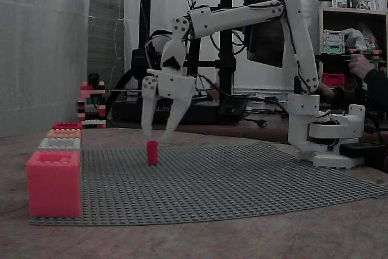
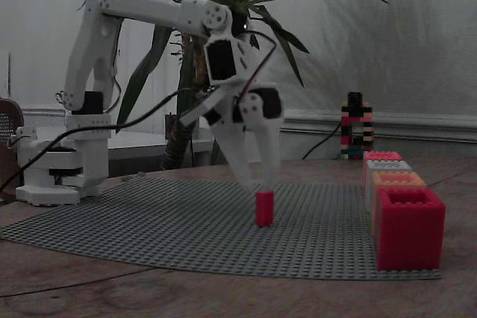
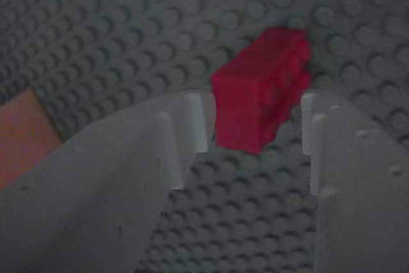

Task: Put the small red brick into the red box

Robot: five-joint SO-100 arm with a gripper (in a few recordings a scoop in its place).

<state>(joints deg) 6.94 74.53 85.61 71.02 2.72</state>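
I see the gripper [image 1: 156, 131] nearly shut around the small red brick [image 1: 152, 152], upright on the grey studded baseplate [image 1: 230, 180]; dim room, wooden table [image 2: 223, 296].

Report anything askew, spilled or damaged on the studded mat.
Nothing stands out. The small red brick stands upright on the grey baseplate, the claw nearly shut around it, and the boxes sit in a tidy row.

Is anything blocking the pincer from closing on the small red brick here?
Nothing visible. The small red brick stands upright on the grey studded mat, and the pincer is nearly shut around it, with only bare studs around.
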